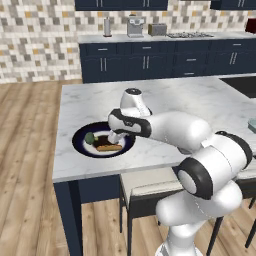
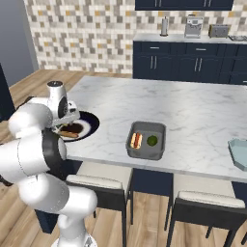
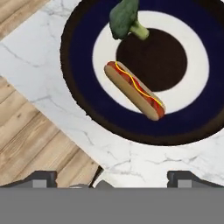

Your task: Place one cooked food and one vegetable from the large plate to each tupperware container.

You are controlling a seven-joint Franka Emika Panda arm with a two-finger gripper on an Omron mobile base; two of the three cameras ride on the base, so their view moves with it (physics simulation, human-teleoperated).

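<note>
Above the large plate [image 3: 87, 100] near the worktop's [image 1: 200, 105] front-left edge, the jaws hang wide apart with nothing between them. On that plate lie a hot dog [image 3: 134, 90] and a broccoli floret [image 3: 124, 19], close together. Further right, the dark grey container [image 2: 146, 140] already holds a hot dog and a green vegetable, and the pale teal container [image 2: 239, 153] sits at the worktop's far right.

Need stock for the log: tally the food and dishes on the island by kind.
Hot dogs: 2
Broccoli: 1
Round green vegetable: 1
Plate: 1
Trays: 2
Total: 7
</note>
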